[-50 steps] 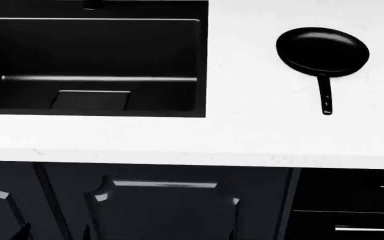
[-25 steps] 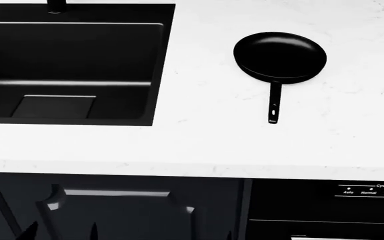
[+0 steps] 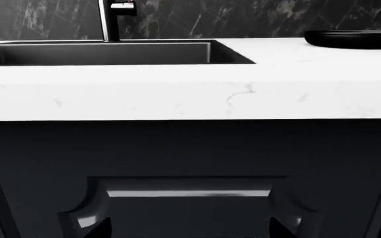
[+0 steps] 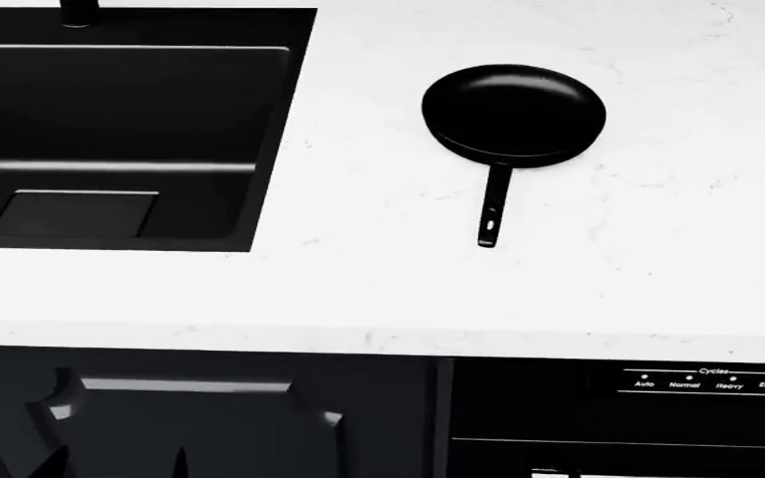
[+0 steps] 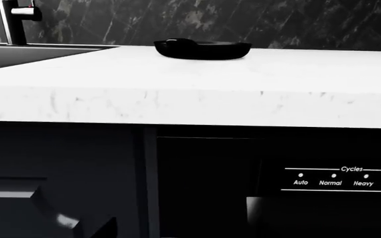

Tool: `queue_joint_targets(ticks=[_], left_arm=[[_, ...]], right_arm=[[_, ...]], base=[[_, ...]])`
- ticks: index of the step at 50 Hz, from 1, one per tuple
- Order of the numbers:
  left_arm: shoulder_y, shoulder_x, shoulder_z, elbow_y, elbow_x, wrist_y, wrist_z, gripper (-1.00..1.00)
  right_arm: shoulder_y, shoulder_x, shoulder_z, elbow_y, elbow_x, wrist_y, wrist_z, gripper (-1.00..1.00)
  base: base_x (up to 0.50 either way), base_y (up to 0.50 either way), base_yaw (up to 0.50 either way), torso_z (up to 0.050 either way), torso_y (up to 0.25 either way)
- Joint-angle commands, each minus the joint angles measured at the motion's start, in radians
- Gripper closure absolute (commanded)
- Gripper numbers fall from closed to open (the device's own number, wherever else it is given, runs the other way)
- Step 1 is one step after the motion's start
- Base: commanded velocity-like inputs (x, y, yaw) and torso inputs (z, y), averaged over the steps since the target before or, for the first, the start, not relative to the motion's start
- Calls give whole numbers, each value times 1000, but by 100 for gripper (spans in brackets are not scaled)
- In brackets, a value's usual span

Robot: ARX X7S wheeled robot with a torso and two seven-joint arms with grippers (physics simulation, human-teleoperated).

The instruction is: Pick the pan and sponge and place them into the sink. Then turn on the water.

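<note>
Head view: pan [image 4: 513, 113] on counter [image 4: 356, 279], well right of sink [image 4: 266, 149].

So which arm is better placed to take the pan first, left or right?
Probably the right. The pan lies on the counter to the right of the sink, and the right wrist view faces it more squarely. Both claws sit low, below the counter edge.

Head looks down on the counter [image 4: 356, 279]; both wrists face its front edge from just above.
</note>
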Motion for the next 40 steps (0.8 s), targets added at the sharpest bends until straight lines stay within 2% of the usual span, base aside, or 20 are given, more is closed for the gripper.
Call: queue_joint_targets(ticks=[1, 21, 40], left_arm=[[2, -17, 8, -1, -8, -4, -16, -100], [-5, -26, 46, -4, -7, 15, -28, -100], [17, -56, 42, 11, -29, 34, -38, -100]], right_arm=[[2, 9, -16, 5, 6, -3, 14, -100], [8, 24, -32, 7, 19, 5, 32, -100], [9, 35, -51, 6, 24, 7, 49, -100]], base=[[0, 0, 0, 0, 0], [0, 0, 0, 0, 0], [0, 0, 0, 50, 0]])
